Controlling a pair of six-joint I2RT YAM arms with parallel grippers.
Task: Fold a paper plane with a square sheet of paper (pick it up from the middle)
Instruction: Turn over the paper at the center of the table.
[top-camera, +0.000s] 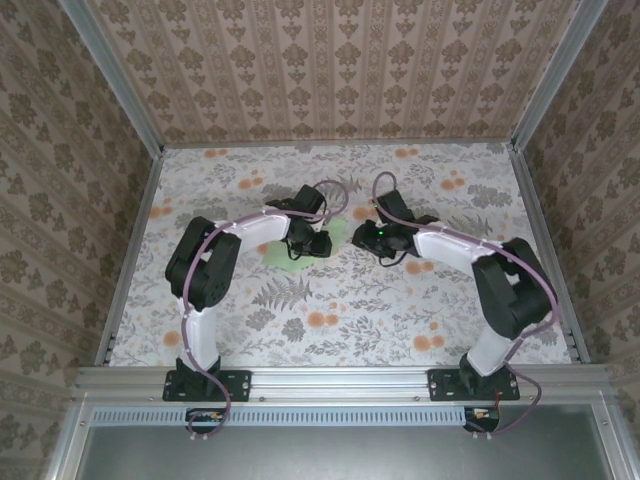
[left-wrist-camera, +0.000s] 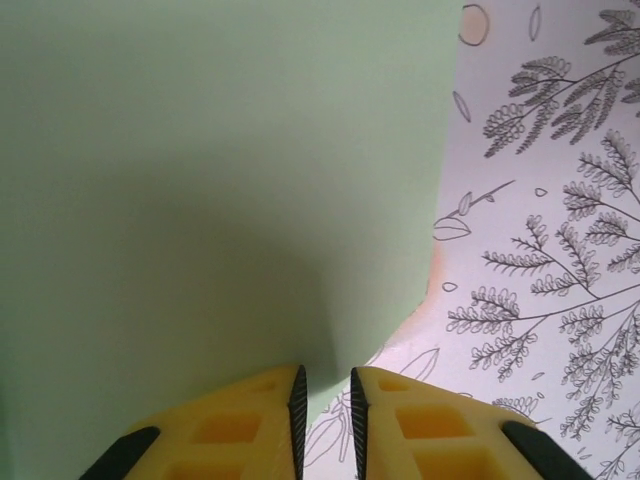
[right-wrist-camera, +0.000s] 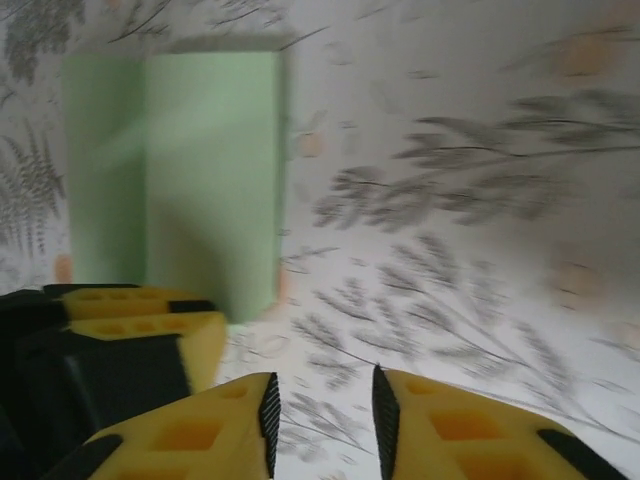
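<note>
You had a feather-light, limp thing to deal with. The square sheet of paper (left-wrist-camera: 200, 200) lay on the table (top-camera: 400, 300) under the left tool (left-wrist-camera: 325, 400), and part of it seemed bowed up off the cloth. That tool's jaws stood nearly together at the sheet's near edge; I could not tell whether they pinched it. The right tool (right-wrist-camera: 325, 410) hung just beside, jaws slightly apart and empty. Paper like this would probably crease or slide under a push, so you did best to pinch a raised edge gently.
</note>
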